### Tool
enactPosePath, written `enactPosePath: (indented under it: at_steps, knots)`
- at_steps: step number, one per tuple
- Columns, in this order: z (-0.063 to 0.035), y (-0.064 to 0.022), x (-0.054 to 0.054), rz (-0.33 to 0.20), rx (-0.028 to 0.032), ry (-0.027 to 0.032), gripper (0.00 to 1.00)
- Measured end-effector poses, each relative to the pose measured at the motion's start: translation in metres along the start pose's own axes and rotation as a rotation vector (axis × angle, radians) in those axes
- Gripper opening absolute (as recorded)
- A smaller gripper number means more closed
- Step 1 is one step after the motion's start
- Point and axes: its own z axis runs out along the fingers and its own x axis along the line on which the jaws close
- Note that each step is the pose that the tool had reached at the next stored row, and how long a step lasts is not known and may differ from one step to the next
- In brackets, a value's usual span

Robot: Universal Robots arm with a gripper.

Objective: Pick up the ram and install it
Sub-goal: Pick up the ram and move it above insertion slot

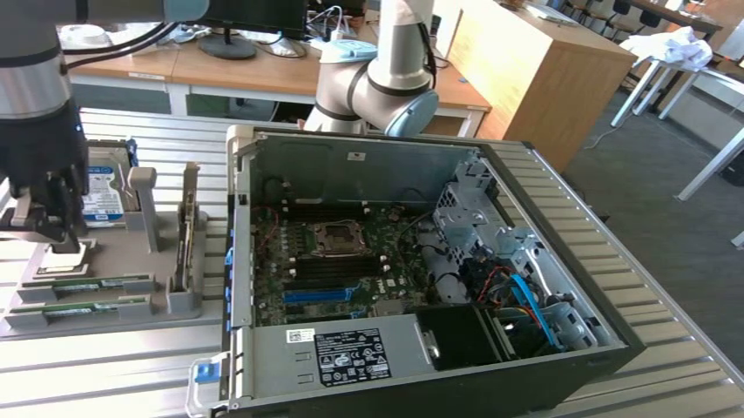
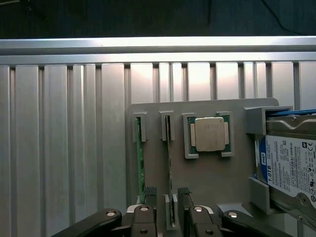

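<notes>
Gripper [image 2: 167,197] hangs over the gray holder [image 2: 212,182], jaws spread and lined up either side of the ram [image 2: 169,163], which stands on edge in its slot so the fingers [image 2: 150,197] can pinch its flat faces.

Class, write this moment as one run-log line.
gripper: open over long thin green ram stick | stick: in grey holder tray | installed: no

Exterior view evenly lit, soft room light, open case [image 1: 348,170] interior in shadow; wrist view: hard glare on metal table slats [image 2: 64,148], black beyond the table edge
</notes>
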Motion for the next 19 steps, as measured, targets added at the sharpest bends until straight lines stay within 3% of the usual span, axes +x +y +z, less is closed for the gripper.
enactPosePath:
  at_steps: [9, 19]
  knots:
    - [0.011, -0.0003, 0.0002, 0.0, 0.0001, 0.0, 0.31]
    - [0.0113, -0.0004, 0.0046, 0.0, 0.0, 0.0001, 0.31]
